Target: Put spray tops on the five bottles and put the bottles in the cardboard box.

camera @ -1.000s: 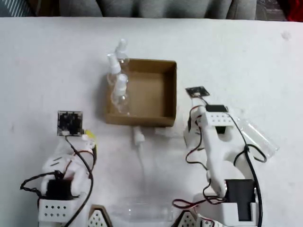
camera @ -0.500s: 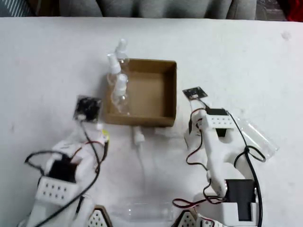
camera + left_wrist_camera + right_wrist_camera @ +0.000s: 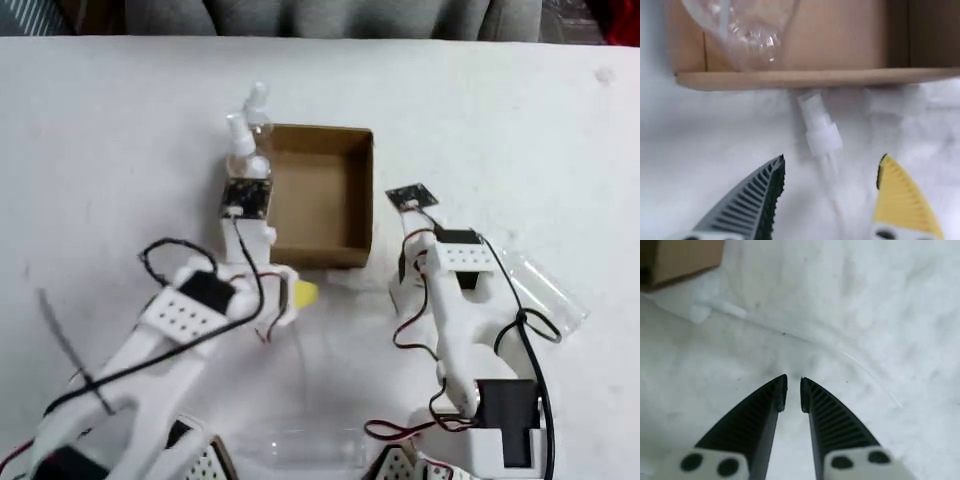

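Note:
A white spray top (image 3: 818, 134) with a thin tube lies on the table just in front of the cardboard box (image 3: 790, 78). My left gripper (image 3: 832, 161) hangs open over it, with the grey finger on one side of the tube and the yellow finger (image 3: 303, 293) on the other. A clear bottle (image 3: 745, 27) stands inside the box by its wall. From above, bottles with spray tops (image 3: 244, 140) stand in the box (image 3: 340, 190) along its left side. My right gripper (image 3: 793, 389) is shut and holds nothing, low over the bare table. Another spray top (image 3: 715, 308) lies beyond it.
A clear bottle without a top (image 3: 540, 285) lies on the table to the right of the right arm (image 3: 455, 265). Another clear bottle (image 3: 300, 447) lies near the front edge between the two arm bases. A second white spray top (image 3: 895, 100) rests against the box's near wall.
My left arm has swung from the near left of the table up to the box's near wall, over the spray top. The right arm has hardly moved.

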